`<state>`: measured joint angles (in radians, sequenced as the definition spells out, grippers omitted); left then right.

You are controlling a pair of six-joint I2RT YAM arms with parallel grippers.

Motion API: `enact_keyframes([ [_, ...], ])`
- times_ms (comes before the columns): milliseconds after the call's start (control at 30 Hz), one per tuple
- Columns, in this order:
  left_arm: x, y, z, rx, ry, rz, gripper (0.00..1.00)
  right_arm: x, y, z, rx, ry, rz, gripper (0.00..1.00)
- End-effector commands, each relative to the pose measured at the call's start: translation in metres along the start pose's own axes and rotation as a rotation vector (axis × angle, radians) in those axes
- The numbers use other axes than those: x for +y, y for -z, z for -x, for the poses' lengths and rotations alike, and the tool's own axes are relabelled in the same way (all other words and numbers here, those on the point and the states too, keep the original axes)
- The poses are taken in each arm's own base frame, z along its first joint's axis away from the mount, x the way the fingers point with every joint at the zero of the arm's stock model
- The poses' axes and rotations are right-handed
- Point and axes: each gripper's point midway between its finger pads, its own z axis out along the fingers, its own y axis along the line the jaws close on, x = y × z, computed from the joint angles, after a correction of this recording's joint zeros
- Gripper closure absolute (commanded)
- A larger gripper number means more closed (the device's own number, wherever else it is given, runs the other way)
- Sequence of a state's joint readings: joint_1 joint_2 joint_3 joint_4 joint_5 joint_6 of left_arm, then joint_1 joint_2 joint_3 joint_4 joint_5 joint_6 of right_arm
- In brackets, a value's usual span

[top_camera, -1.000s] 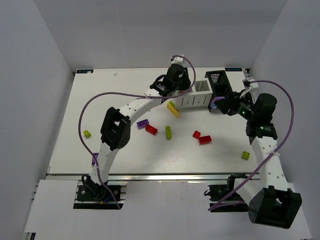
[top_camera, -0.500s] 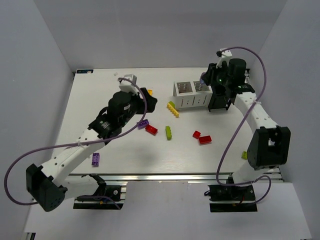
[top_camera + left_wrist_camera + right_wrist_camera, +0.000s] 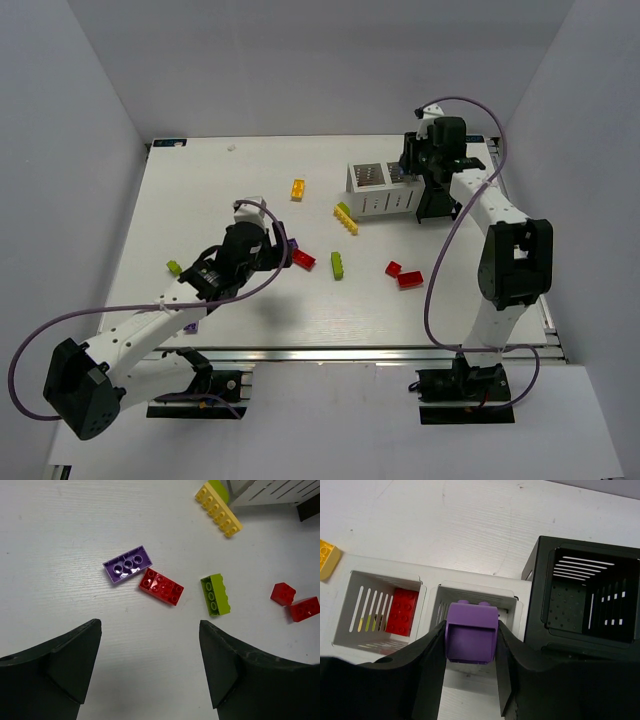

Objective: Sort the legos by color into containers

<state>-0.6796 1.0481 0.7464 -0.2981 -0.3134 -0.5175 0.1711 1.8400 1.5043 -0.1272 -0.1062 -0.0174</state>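
From above, the left gripper [image 3: 274,254] hangs low over scattered bricks on the table [image 3: 200,190]. The right gripper [image 3: 420,165] sits over the white box [image 3: 385,206], beside the black bin [image 3: 437,206].

The left wrist view shows its jaws spread wide and empty. A purple brick [image 3: 128,563] touching a red brick [image 3: 161,586] lies just ahead — likely the next pick.

The right wrist view shows fingers clamped on a purple block [image 3: 471,639] above the box's right compartment — probably to drop it there. A red piece [image 3: 402,611] lies in the left compartment.
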Motion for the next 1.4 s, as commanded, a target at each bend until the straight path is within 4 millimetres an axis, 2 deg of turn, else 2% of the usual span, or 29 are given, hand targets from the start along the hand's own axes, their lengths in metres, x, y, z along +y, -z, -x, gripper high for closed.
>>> enact_keyframes([
  [0,0.004,0.002,0.004,-0.031,0.030,0.016,0.11,0.004,0.000,0.022,-0.041,0.028,0.023,0.57],
  [67,0.007,0.000,0.001,-0.020,0.042,0.039,0.09,0.006,0.001,0.024,-0.046,0.027,0.033,0.43],
  [133,0.009,-0.003,-0.001,-0.006,0.070,0.064,0.06,0.009,0.004,0.025,-0.046,0.028,0.049,0.36],
  [167,0.013,-0.007,-0.009,0.029,0.069,0.099,0.06,0.011,0.008,0.030,-0.059,0.032,0.054,0.36],
  [200,0.013,-0.008,-0.006,0.027,0.099,0.121,0.06,0.010,0.012,0.033,-0.069,0.031,0.055,0.36],
  [333,0.022,-0.017,-0.014,0.074,0.147,0.225,0.07,0.009,0.034,0.049,-0.114,0.039,0.041,0.35],
  [433,0.026,-0.021,-0.017,0.099,0.171,0.279,0.11,0.022,0.072,0.057,-0.181,0.056,0.080,0.37],
  [467,0.025,-0.023,-0.017,0.105,0.173,0.283,0.12,0.043,0.106,0.074,-0.255,0.097,0.179,0.38],
  [500,0.023,-0.026,-0.017,0.107,0.175,0.284,0.13,0.054,0.116,0.054,-0.234,0.116,0.246,0.40],
  [533,0.017,-0.033,-0.014,0.108,0.179,0.274,0.13,0.064,0.129,0.047,-0.248,0.180,0.318,0.44],
  [567,0.017,-0.039,-0.013,0.113,0.181,0.277,0.14,0.096,0.172,0.050,-0.319,0.254,0.487,0.45],
  [600,0.012,-0.050,-0.011,0.133,0.179,0.277,0.13,0.110,0.181,0.020,-0.299,0.271,0.579,0.44],
  [633,0.011,-0.054,-0.014,0.155,0.173,0.286,0.12,0.125,0.211,0.019,-0.363,0.338,0.649,0.40],
  [667,0.011,-0.059,-0.012,0.167,0.178,0.299,0.05,0.141,0.228,0.008,-0.373,0.349,0.754,0.31],
  [700,0.012,-0.064,-0.012,0.182,0.196,0.315,0.02,0.146,0.232,-0.014,-0.347,0.324,0.796,0.21],
  [733,0.007,-0.072,-0.014,0.218,0.201,0.329,0.02,0.152,0.241,-0.021,-0.351,0.324,0.833,0.11],
  [767,0.010,-0.075,-0.014,0.234,0.215,0.350,0.02,0.157,0.259,-0.022,-0.393,0.353,0.861,0.11],
  [800,0.011,-0.079,-0.012,0.237,0.289,0.385,0.02,0.159,0.262,-0.029,-0.389,0.349,0.873,0.11],
  [833,0.017,-0.073,-0.022,0.286,0.328,0.449,0.02,0.157,0.265,-0.032,-0.384,0.342,0.872,0.11],
  [900,0.014,-0.083,-0.016,0.301,0.487,0.514,0.02,0.152,0.263,-0.032,-0.383,0.341,0.853,0.12],
  [933,0.016,-0.078,-0.023,0.341,0.520,0.565,0.02,0.151,0.261,-0.035,-0.378,0.333,0.853,0.13],
  [1133,-0.012,-0.095,-0.006,0.305,0.913,0.556,0.02,0.151,0.263,-0.042,-0.366,0.310,0.895,0.16],
  [1167,-0.015,-0.097,-0.009,0.305,1.001,0.565,0.02,0.151,0.264,-0.042,-0.364,0.305,0.899,0.16],
  [1267,-0.013,-0.101,-0.012,0.292,1.134,0.608,0.04,0.147,0.265,-0.042,-0.366,0.296,0.892,0.16],
  [1367,-0.010,-0.105,-0.021,0.297,1.190,0.653,0.06,0.146,0.268,-0.043,-0.365,0.292,0.900,0.17],
])
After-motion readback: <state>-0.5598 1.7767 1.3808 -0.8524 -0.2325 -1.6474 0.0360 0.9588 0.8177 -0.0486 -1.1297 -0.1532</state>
